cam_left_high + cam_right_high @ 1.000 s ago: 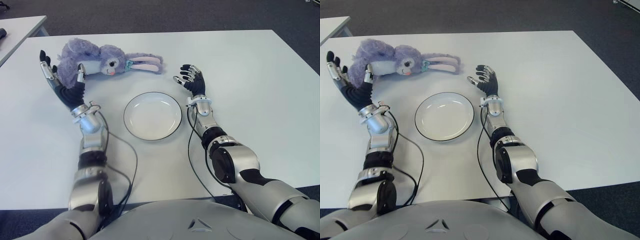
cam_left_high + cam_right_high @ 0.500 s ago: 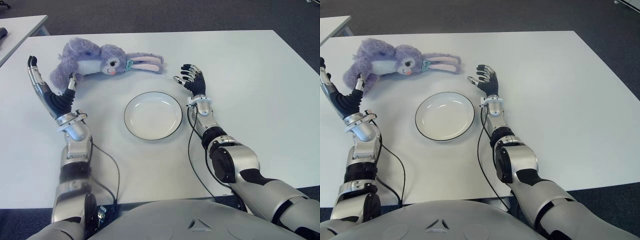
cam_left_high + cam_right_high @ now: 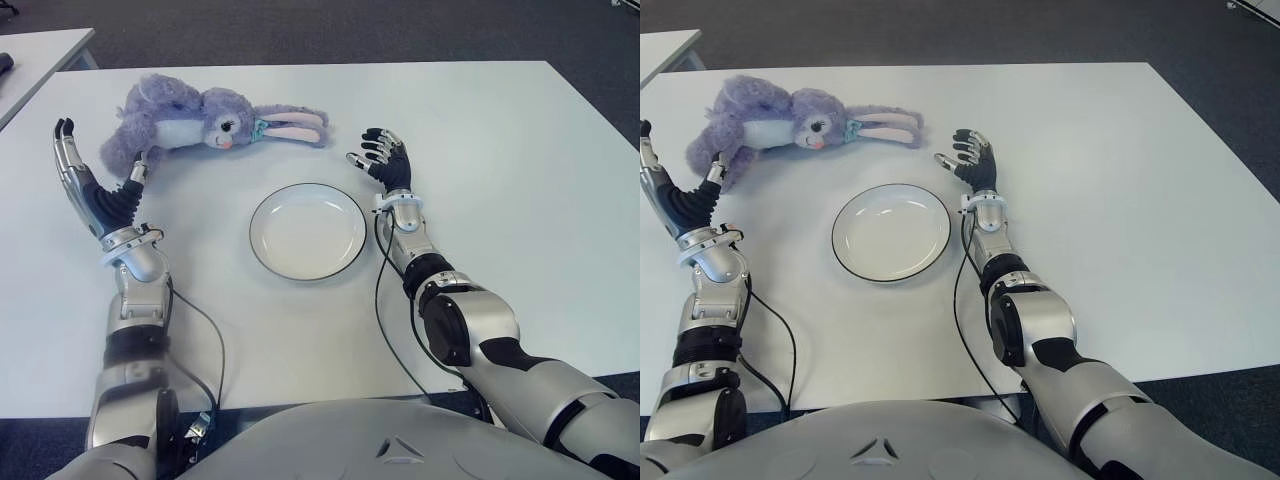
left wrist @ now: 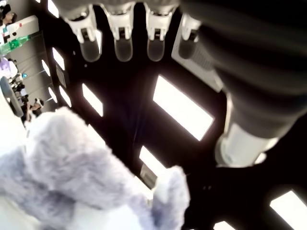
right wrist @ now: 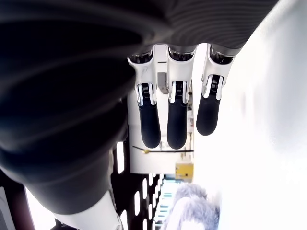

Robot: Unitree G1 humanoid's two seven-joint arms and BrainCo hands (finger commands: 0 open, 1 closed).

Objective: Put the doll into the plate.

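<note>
Doll (image 3: 190, 122) lies on desk (image 3: 520, 170) beyond plate (image 3: 306, 230); my left hand (image 3: 95, 190) beside it and right hand (image 3: 385, 160) both spread, empty; risk: shallow pinch on fur slips mid-carry.

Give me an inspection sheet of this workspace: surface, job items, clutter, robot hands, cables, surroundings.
Surface: white table, bare apart from the job items.
Job items: purple plush rabbit doll lying on its side at the far left of the table; white plate with a dark rim, empty, nearer the robot and apart from the doll.
Clutter: nothing seen.
Robot hands: left robot hand open, fingers spread, thumb close to the doll's rear, holding nothing; right robot hand open, right of the plate, idle.
Cables: black cable along the right forearm; another by the left arm.
Surroundings: dark carpet floor; second white table at far left.
</note>
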